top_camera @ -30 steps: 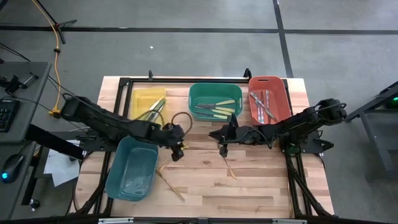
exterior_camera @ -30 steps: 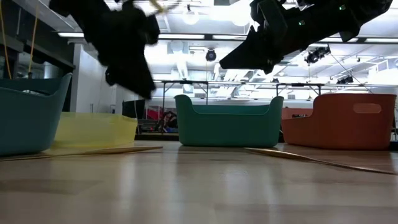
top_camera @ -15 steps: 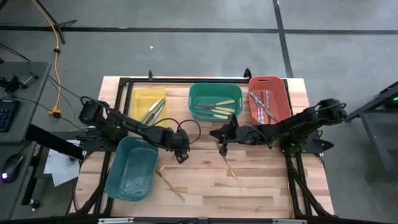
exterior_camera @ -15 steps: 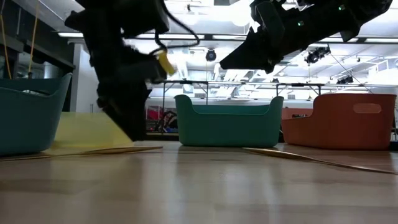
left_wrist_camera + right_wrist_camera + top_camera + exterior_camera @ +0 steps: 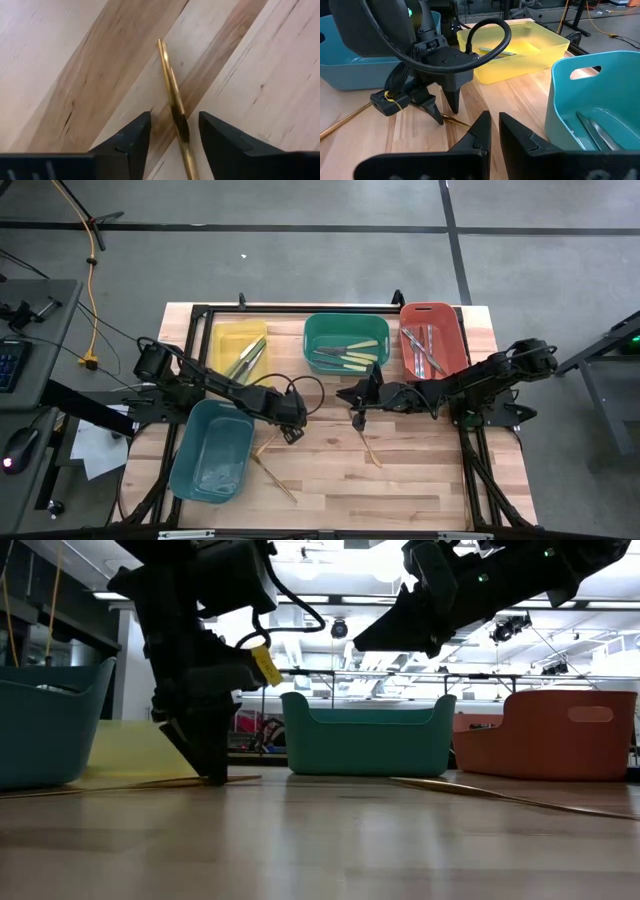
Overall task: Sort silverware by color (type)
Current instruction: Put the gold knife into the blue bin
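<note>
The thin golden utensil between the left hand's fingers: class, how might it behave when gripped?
The golden utensil looks straight, so probably stiff. It is glossy and narrow, so it may slip or roll between the left hand's open fingers.

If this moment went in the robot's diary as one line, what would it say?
left gripper: open, down astride golden utensil on table | right gripper: shut, hovering, holding nothing seen | bins: partly filled

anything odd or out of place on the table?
Nothing damaged or spilled. Two golden utensils still lie loose beside the teal bin, a third mid-table. Left gripper is down, open around one.
</note>
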Controlling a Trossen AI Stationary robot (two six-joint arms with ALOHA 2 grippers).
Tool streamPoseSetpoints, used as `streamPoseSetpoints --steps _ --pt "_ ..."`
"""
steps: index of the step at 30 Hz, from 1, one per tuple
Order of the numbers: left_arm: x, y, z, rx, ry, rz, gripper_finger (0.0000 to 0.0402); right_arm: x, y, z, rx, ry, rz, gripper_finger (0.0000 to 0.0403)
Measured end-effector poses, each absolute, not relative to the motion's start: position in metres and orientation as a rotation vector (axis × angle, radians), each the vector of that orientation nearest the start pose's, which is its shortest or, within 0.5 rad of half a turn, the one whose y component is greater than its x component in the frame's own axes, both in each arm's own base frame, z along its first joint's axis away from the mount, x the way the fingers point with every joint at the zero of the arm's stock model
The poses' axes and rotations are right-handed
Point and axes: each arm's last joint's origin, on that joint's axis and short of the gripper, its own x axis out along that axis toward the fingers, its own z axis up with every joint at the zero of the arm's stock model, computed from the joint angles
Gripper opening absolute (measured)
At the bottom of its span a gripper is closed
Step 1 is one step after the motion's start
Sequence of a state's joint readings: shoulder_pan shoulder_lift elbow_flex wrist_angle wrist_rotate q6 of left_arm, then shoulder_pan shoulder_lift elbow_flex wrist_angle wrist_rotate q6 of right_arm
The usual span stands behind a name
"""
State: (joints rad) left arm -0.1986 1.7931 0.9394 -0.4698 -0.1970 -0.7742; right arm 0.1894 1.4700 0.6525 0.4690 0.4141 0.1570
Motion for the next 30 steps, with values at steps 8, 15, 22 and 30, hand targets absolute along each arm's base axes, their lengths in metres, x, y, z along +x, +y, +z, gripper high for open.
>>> streamPoseSetpoints --steps 8,15,22,30 --pt "0.301 -0.054 0.121 -0.347 1.235 0.478 0.0028 0.29 0.044 0.196 0.051 0.315 -0.248 0.0021" --pt "0.309 -0.055 0.129 -0.271 1.221 0.444 0.0009 0.29 0.044 0.196 0.051 0.315 -0.248 0.0021" --pt "0.315 -0.056 0.137 -0.227 1.235 0.42 0.0003 0.29 0.044 0.196 0.051 0.315 -0.247 0.0021" --pt "0.324 -0.065 0.172 -0.168 1.027 0.292 0.0002 0.286 0.044 0.208 0.026 0.285 -0.24 0.0021"
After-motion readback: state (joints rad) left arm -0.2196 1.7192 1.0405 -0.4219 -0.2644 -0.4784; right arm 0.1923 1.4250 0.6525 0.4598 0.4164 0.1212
